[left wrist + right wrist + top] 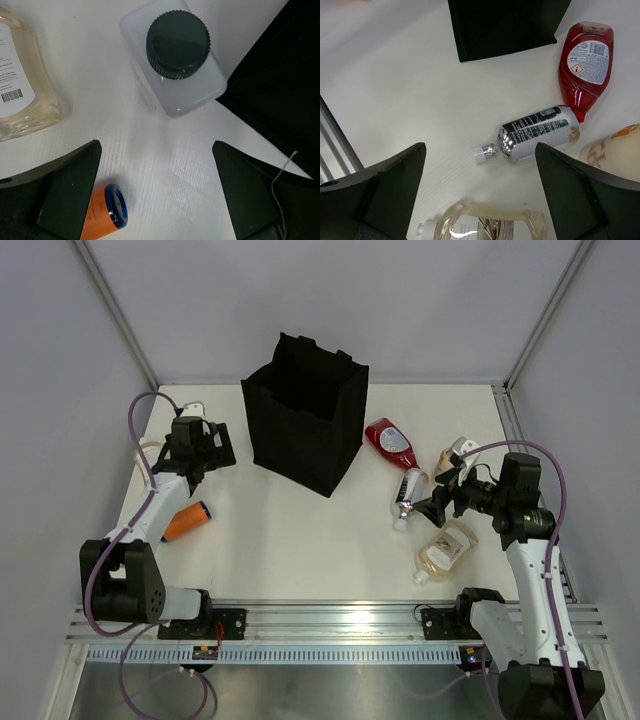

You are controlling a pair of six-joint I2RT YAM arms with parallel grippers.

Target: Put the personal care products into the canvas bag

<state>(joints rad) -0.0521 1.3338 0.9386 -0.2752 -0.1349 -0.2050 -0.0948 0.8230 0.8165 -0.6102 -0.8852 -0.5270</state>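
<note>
**On the table's two flanks: both grippers wide, first pick not yet made**

At 12 o'clock in the overhead view, the black bag [305, 420] stands upright with its mouth up; its inside is too dark to read. Every bottle you can see lies outside it on the table [290, 550]. I judge you are at the reach-and-grasp step, with nothing lifted.

Your left gripper [205, 447] hangs at about 10 o'clock, spread wide and empty. In its wrist view the clear bottle [175, 55] with the dark cap stands upright at 12 o'clock, ahead of the fingers. The bag's wall is just beside it at 2 o'clock. An amber bottle [20, 75] lies at 10 o'clock, and an orange bottle [100, 216] sits by the left finger at 7 o'clock.

Your right gripper [440, 495] hangs at 3 o'clock, also wide and empty. Its wrist view shows the silver tube [537, 132] lying between the finger lines. The red bottle [585, 65] lies at 1 o'clock, its cap appearing to touch the tube's end. A second amber bottle [485, 222] lies at 6 o'clock.

For the next move, choose one arm. The clear bottle with the dark cap looks the readiest pick: descend, straddle its body across the width, and close. Keep clear of the orange bottle so it does not roll.
</note>
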